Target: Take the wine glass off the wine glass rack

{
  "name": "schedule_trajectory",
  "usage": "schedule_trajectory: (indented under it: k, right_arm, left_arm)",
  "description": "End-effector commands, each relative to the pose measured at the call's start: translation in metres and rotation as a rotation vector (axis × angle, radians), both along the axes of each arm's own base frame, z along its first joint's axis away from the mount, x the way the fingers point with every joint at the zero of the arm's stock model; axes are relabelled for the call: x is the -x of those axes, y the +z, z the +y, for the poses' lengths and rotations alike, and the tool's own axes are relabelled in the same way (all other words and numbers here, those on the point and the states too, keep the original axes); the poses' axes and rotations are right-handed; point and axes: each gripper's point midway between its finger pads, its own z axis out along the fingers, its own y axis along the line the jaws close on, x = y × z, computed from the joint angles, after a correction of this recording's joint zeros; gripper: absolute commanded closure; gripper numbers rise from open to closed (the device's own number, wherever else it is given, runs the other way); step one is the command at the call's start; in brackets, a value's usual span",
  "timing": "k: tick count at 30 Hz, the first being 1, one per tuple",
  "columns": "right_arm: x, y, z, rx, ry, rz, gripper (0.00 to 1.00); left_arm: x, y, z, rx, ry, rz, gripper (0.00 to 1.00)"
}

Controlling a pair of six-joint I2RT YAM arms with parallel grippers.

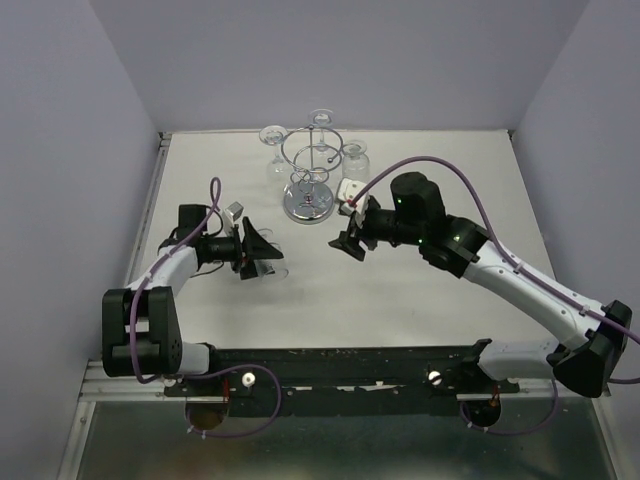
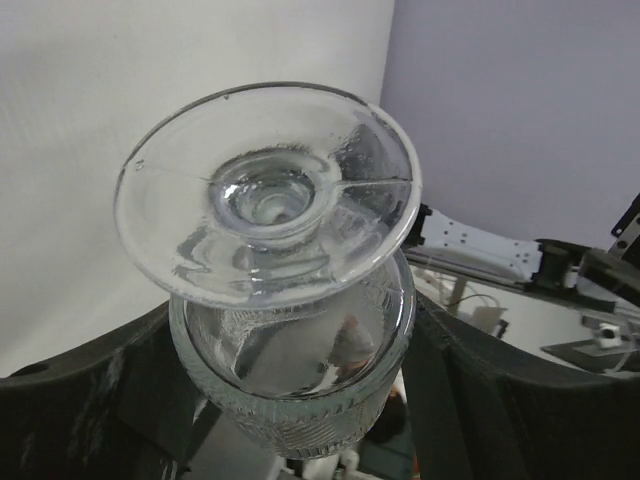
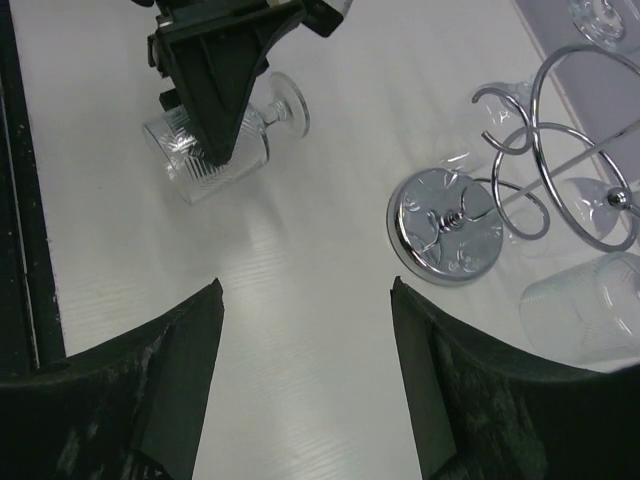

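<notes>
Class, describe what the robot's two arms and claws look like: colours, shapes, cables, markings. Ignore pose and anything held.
The left arm and right arm match: white links between chunky black joint housings, with a purple cable looping along each. Small green lights glow on the right arm. The left claw and right claw are black, each with two broad wedge-shaped fingers.

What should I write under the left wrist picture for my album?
The left gripper clamps a wine glass by its bowl, its round foot facing us.
</notes>
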Motion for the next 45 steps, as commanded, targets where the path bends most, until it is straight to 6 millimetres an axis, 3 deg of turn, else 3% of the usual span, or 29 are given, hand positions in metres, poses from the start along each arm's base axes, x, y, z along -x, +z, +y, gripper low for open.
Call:
schedule_trajectory:
  k: [1, 3, 5, 11, 19, 27, 32, 40, 45]
  right_arm:
    - [-0.001, 0.003, 0.004, -0.044, -0.085, 0.021, 0.25]
    - [-0.001, -0.009, 0.005, -0.04, -0.115, 0.076, 0.26]
    - [0.001, -0.023, 0.009, -0.036, -0.131, 0.135, 0.3]
    - [0.003, -0.055, 0.033, -0.036, -0.175, 0.287, 0.35]
    - [-0.016, -0.071, 0.069, -0.057, -0.306, 0.347, 0.43]
    - [-0.013, -0.078, 0.099, -0.074, -0.292, 0.397, 0.46]
    - [-0.006, -0.093, 0.11, -0.073, -0.309, 0.455, 0.48]
    - [-0.029, -0.102, 0.12, -0.097, -0.473, 0.446, 0.57]
    - [-0.028, -0.108, 0.132, -0.098, -0.457, 0.463, 0.59]
  left_arm:
    - [-0.002, 0.01, -0.008, 0.191, 0.044, 0.144, 1.0]
    - [-0.011, 0.003, -0.007, 0.218, 0.115, 0.225, 1.0]
    - [-0.022, 0.009, -0.007, 0.272, 0.147, 0.241, 1.0]
    - [-0.032, 0.001, -0.007, 0.345, 0.173, 0.541, 1.0]
    - [-0.019, -0.006, -0.008, 0.347, 0.177, 0.715, 1.0]
    - [-0.009, -0.004, -0.008, 0.323, 0.216, 0.734, 1.0]
    - [-0.009, 0.0, -0.006, 0.324, 0.237, 0.741, 1.0]
    - [-0.014, -0.01, 0.016, 0.335, 0.365, 0.767, 1.0]
    - [-0.012, -0.01, 0.02, 0.339, 0.382, 0.765, 1.0]
